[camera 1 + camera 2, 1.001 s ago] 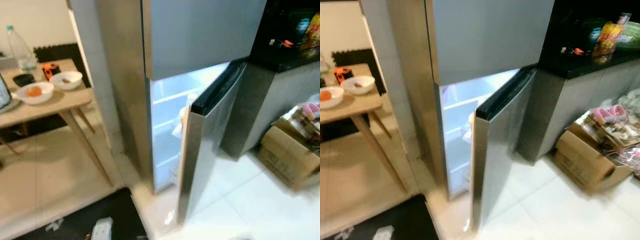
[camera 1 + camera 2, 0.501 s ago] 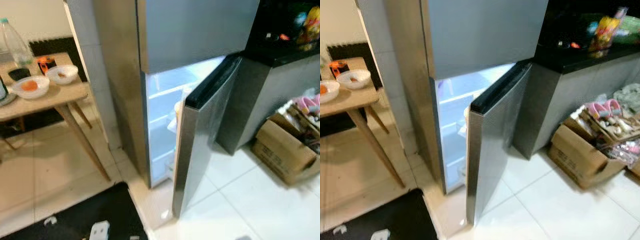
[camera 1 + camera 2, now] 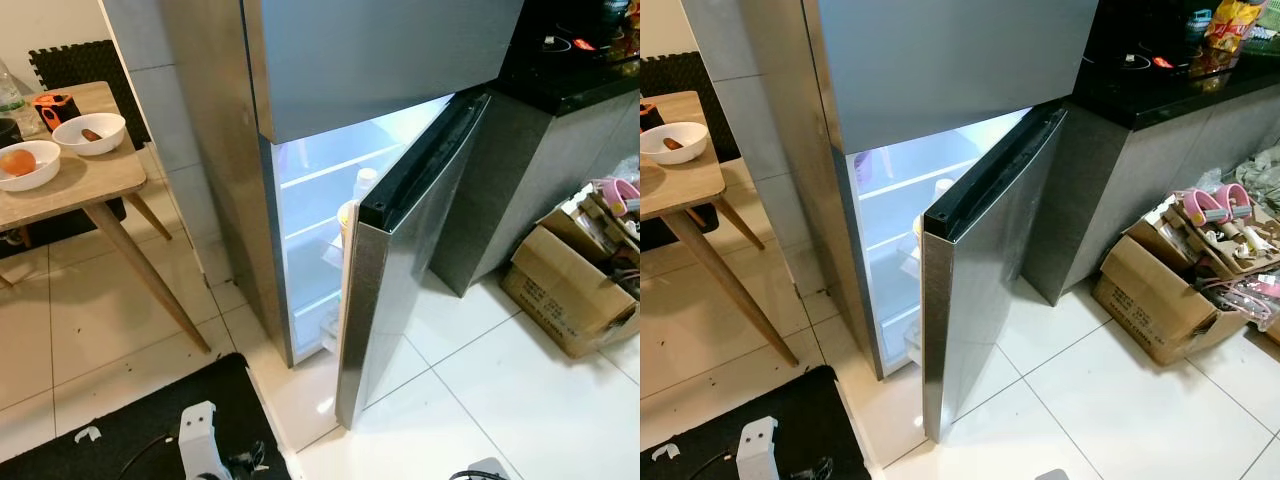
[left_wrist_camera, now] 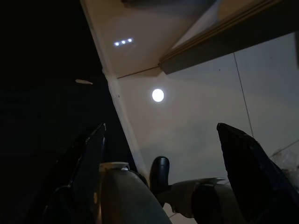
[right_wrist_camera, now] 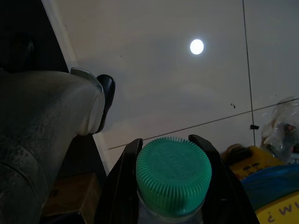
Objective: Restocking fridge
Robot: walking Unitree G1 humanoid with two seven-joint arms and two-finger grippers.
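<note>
A steel fridge (image 3: 380, 50) stands ahead with its upper door closed. Its lower door (image 3: 400, 290) hangs ajar, and the lit inside (image 3: 320, 200) shows white shelves, a white bottle (image 3: 366, 182) and some items behind the door edge. In the right wrist view my right gripper (image 5: 166, 140) is shut on a clear bottle with a green ribbed cap (image 5: 174, 175), held low over the pale floor tiles. My left gripper (image 4: 161, 128) hangs open over the floor with nothing between its fingers, beside my own leg.
A wooden table (image 3: 70, 190) at the left carries two white bowls (image 3: 25, 165) and a bottle. A black mat (image 3: 150, 420) lies before the fridge. A dark counter (image 3: 580, 70) and a full cardboard box (image 3: 570, 290) stand to the right.
The whole picture has shifted and sharpened as the camera moved. The fridge door stands ajar just as before, and nothing on the table or floor has moved.
</note>
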